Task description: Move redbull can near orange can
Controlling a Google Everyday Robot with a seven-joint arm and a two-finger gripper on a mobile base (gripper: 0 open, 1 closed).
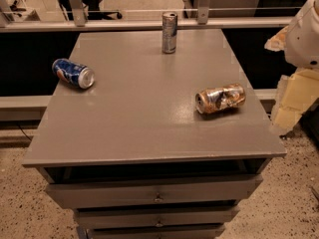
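Gripper is partly in view and open; white arm part (305, 31) is seen at right edge. Upright at far edge of cabinet top (139, 128) stands redbull can (169, 32), well apart from orange can (220, 98) lying near right edge. Mid-body grasp is advised, can carried upright, orange can not nudged.

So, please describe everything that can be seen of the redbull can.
The redbull can is slim and tall, shiny silver metal with blue patches and a silver top. It stands upright at the middle of the far edge of the grey cabinet top. Only that surface touches it. The orange can lies well apart, near the right edge. The robot's hand is partly in view; it shows with a white robot part at the right.
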